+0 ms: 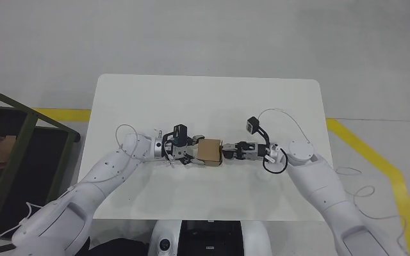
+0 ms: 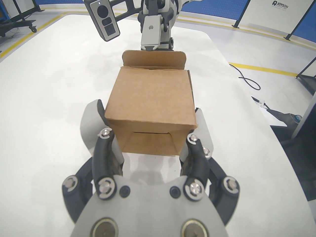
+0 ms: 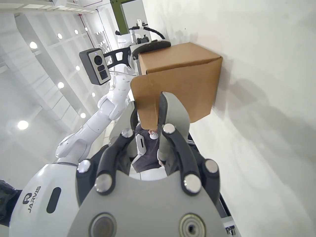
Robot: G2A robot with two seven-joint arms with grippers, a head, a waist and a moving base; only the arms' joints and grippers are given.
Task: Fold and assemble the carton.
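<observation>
A small brown carton [image 1: 209,151] lies on its side at the middle of the white table [image 1: 256,102]. My left gripper [image 2: 148,107] straddles its open near end, with fingers [image 2: 98,110] pressed against both side walls, shut on it. Through that opening I see the bare inside and a folded bottom flap. At the far end a rounded flap [image 2: 154,59] stands upright. My right gripper [image 3: 148,104] is closing at that flap [image 3: 145,99], both fingers in view with a gap between them. In the top view the two grippers [image 1: 191,153] [image 1: 225,152] meet the carton from opposite sides.
The right arm's wrist camera [image 2: 105,17] juts out on a bracket above the carton's far end. Bare table surrounds the carton on all sides. A dark frame [image 1: 25,128] stands on the floor off the table's left edge. Cables [image 2: 246,80] trail on the floor past the right edge.
</observation>
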